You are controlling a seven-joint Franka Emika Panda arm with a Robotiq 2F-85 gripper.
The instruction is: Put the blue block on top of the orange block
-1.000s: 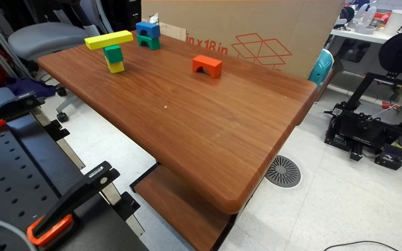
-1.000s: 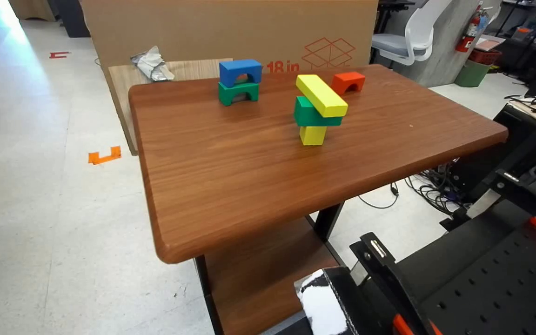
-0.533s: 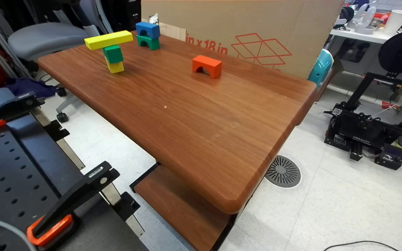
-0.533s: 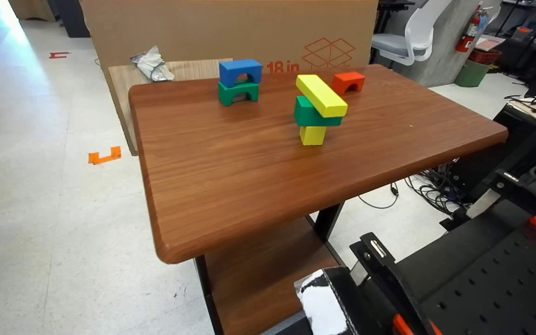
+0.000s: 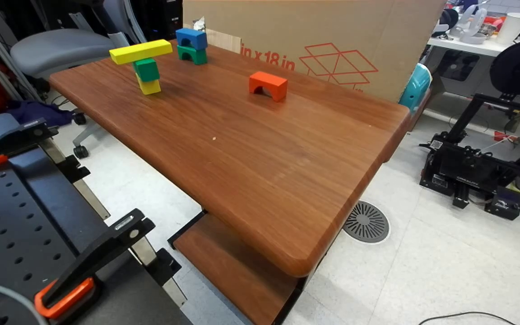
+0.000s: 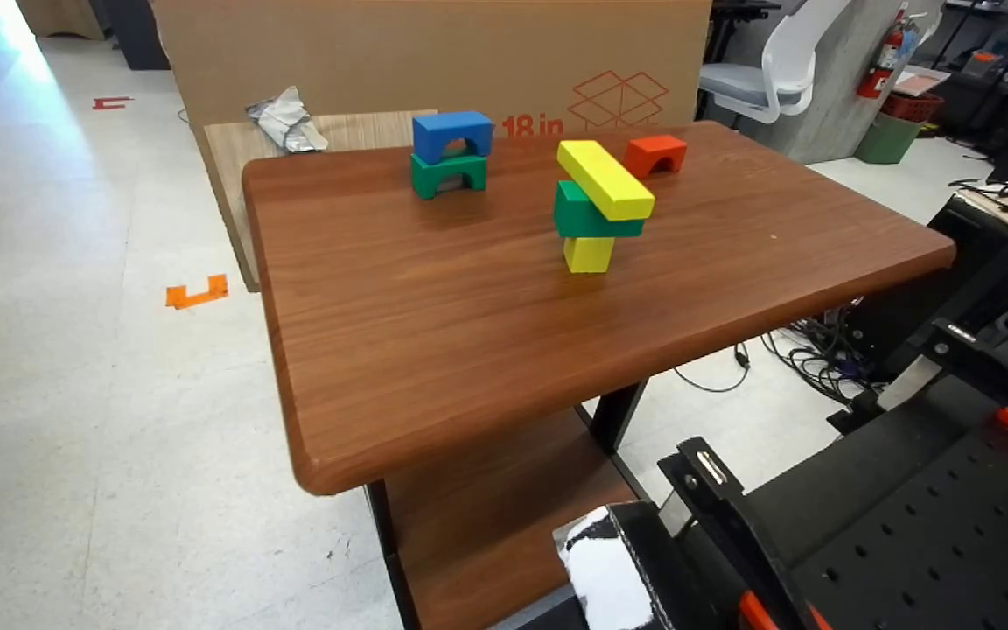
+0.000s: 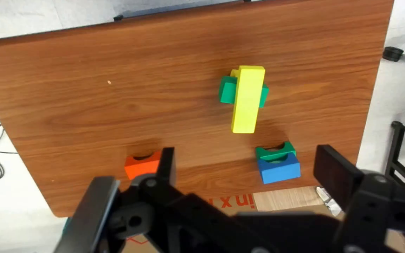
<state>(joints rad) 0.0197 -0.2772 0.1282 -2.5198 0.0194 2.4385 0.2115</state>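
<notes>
Lifting the blue block point(image 6: 452, 125): judged to be the step still ahead; the block is seated legs-down on the green arch point(image 6: 426, 180), near the far edge of the table point(image 5: 242, 149), well apart from its goal.

Goal, the orange block point(image 5: 267, 80): set on its legs with the flat face up, so that a level seat is judged to be offered; nothing is stacked on it.

Spread gripper point(image 7: 245, 160): seen in the wrist view only; its fingers point(image 7: 336, 172) are held wide apart with nothing gripped, presumably so that the blue block can be straddled.

Role of the green arch: used as a pedestal, by which the blue block is raised clear of the table; a high hold should be taken, or the arch may be dragged along.

Yellow bar point(image 6: 606, 181): laid across the green block point(image 6: 578, 214), which is propped on a small yellow block point(image 6: 587, 255); no part in the task is given to this tower, and with so narrow a foot it could easily be toppled, so a path around or above it is called for.

Printed cardboard point(image 5: 332, 22): stood upright just beyond the table's far edge; room behind the blue block may be tightened by it.
</notes>
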